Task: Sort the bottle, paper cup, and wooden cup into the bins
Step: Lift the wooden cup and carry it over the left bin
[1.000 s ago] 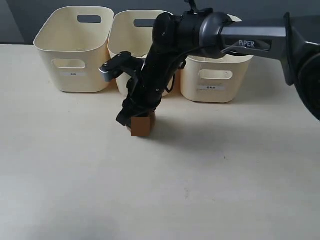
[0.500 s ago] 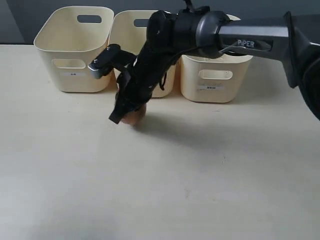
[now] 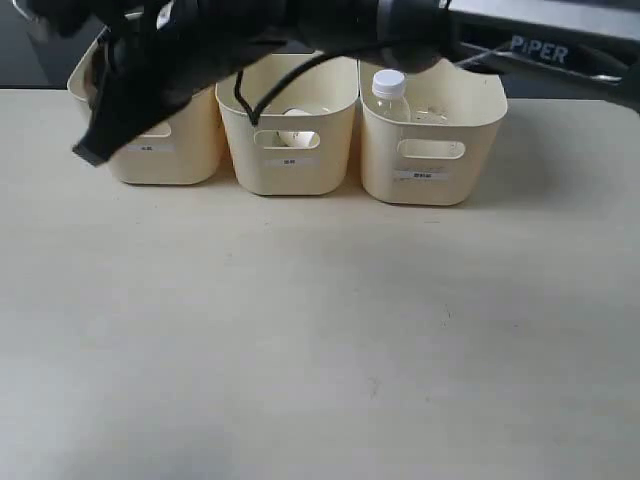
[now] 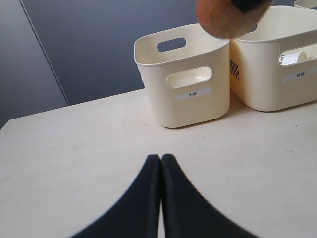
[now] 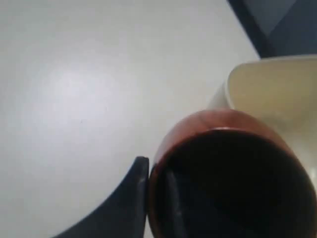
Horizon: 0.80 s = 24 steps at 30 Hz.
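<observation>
Pale cream table [image 3: 320,350] with a dark grey wall behind it, and three cream bins lined up along the far edge. The right gripper [image 5: 155,171] is clamped on the wooden cup [image 5: 228,168] — one dark finger [image 5: 124,203] outside the wall, the other down inside the mouth. The cup is up in the air, off the table, and its own wrist camera shows the rim of a bin just beside it. From the left wrist camera it hangs above rim height, lined up with the gap between the left bin [image 4: 183,79] and the middle bin [image 4: 277,74]. In the outside view that gripper is just a dark blur in front of the left bin, so I can't make out the cup there. The right arm [image 3: 530,45] stretches across the top from the right side. The paper cup [image 3: 296,125] sits in the middle bin, showing through the handle cutout, and the bottle [image 3: 388,85] stands upright in the right bin [image 3: 430,150]. Left gripper [image 4: 161,156] — fingers pressed together, nothing between them, over the table.
</observation>
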Tool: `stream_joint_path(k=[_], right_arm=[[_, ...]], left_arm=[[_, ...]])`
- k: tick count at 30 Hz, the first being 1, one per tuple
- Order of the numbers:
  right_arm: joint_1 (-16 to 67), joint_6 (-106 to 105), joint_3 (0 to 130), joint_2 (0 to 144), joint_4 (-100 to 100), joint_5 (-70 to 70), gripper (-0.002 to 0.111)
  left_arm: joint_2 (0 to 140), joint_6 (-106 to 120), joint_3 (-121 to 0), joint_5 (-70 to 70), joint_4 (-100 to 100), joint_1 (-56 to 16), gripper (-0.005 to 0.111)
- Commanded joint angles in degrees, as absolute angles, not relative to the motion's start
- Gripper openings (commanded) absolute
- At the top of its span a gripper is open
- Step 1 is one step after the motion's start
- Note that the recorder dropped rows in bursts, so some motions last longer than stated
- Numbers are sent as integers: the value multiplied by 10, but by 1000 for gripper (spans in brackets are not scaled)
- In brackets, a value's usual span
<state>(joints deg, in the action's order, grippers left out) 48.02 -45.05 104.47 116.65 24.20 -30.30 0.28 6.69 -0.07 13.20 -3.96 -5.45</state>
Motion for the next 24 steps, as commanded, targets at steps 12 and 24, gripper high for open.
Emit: stream_joint_path(k=[12,24], right_arm=[[477,-263,1358,1321,64,-260,-1],[407,-194,1529,1484,113,-364,-1]], left_arm=[[0,66,0,129,-40,-59,0],[0,66,0,129,-40,-59,0]])
